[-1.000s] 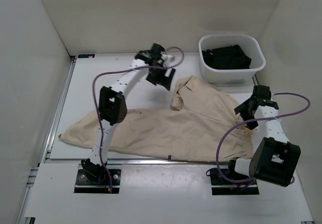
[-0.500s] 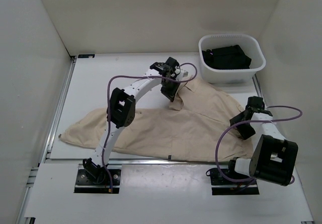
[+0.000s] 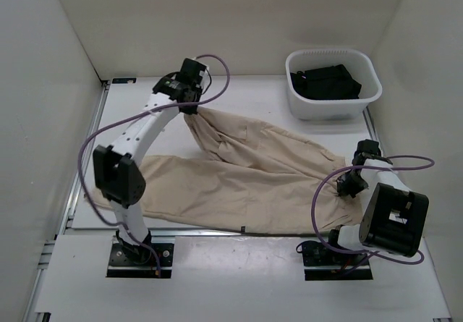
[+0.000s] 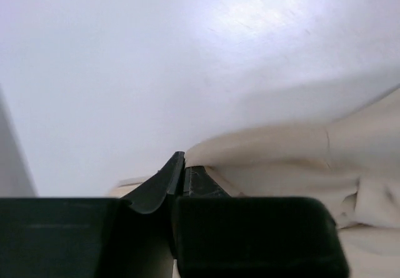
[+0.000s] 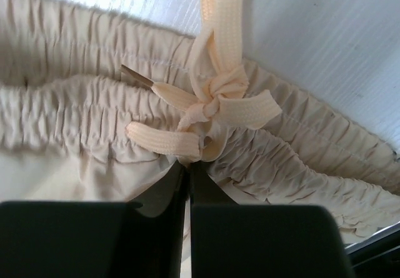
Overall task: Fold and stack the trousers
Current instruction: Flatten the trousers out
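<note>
Swinging from mid-table to the far left, left gripper (image 3: 191, 107) drags one leg (image 3: 231, 137) open, clamped on its end, while right gripper (image 3: 351, 186) pinches the waistband (image 5: 75, 97) near right, so trousers (image 3: 253, 181) lie spread across the table (image 3: 137, 112), probably ready to fold.

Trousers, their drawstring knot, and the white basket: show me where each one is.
trousers (image 3: 246, 181): top external view, middle of the spread cloth.
drawstring knot (image 5: 214, 95): right wrist view, centre of the knot.
white basket (image 3: 325, 110): top external view, its near outer wall.
</note>
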You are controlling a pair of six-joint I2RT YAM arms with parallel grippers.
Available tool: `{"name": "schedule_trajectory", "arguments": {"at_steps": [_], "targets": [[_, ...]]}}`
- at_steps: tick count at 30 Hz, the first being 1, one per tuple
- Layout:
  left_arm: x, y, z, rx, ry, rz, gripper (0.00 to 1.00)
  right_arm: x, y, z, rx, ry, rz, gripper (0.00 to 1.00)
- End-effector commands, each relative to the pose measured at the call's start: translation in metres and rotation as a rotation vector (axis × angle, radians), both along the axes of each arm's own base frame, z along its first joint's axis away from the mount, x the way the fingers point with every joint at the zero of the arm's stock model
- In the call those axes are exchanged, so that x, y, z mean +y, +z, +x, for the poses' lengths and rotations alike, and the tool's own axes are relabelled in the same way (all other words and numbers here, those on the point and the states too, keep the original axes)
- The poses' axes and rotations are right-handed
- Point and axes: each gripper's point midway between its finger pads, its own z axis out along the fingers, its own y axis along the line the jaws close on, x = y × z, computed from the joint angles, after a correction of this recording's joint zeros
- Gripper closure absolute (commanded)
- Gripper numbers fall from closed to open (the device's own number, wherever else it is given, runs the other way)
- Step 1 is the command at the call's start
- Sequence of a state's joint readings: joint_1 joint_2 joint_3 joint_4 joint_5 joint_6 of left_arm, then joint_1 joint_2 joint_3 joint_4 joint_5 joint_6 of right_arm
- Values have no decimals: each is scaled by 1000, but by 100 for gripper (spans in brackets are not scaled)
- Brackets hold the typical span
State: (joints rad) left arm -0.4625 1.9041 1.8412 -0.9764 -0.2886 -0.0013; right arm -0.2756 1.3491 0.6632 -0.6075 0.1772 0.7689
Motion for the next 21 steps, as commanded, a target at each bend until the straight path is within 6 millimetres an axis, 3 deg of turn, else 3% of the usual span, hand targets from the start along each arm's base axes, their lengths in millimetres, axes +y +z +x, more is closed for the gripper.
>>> {"name": "schedule_trajectory", "arguments": {"at_steps": [1, 3, 4, 6, 7, 8, 9, 11, 12, 13, 14, 16, 17, 19, 20, 21], "targets": [[33, 104, 4, -401, 180, 77, 85, 3, -23, -24, 106, 56, 18, 100], [28, 115, 2, -424, 172, 60, 85, 3, -21, -18, 87, 67, 20, 100], [15, 124, -7, -443, 140, 39, 85, 3, -21, -19, 89, 79, 18, 100], [5, 105, -17, -403, 100, 61, 85, 1, -19, -16, 82, 93, 14, 100], [-11, 93, -28, -366, 34, 35, 85, 1, -19, -16, 84, 103, 12, 100], [-14, 61, -42, -290, -11, 59, 84, 2, -19, -18, 92, 103, 15, 100], [-22, 42, -51, -235, -57, 47, 83, 1, -18, -16, 91, 103, 15, 98], [-45, -2, -76, -68, -176, 11, 59, -2, -16, -15, 97, 112, 2, 90], [-45, -18, -92, 33, -211, 14, 47, -5, -12, -14, 110, 123, -10, 83], [-50, -23, -96, 69, -230, -1, 32, -7, -9, -13, 114, 121, -20, 67], [-49, -29, -95, 106, -229, -19, 17, -9, -5, -11, 116, 140, -23, 58], [-42, -11, -84, 88, -201, -50, 7, -15, 20, 3, 53, 149, -61, 44], [-29, 0, -75, 71, -163, -71, 2, -21, 36, 10, 11, 152, -96, 40], [-21, 35, -65, 15, -142, -140, 0, -26, 58, 15, -22, 144, -131, 34], [1, 54, -57, -31, -91, -173, 0, -31, 81, 27, -86, 137, -164, 30], [10, 60, -56, -38, -77, -206, 0, -33, 91, 31, -110, 135, -173, 30]]}}
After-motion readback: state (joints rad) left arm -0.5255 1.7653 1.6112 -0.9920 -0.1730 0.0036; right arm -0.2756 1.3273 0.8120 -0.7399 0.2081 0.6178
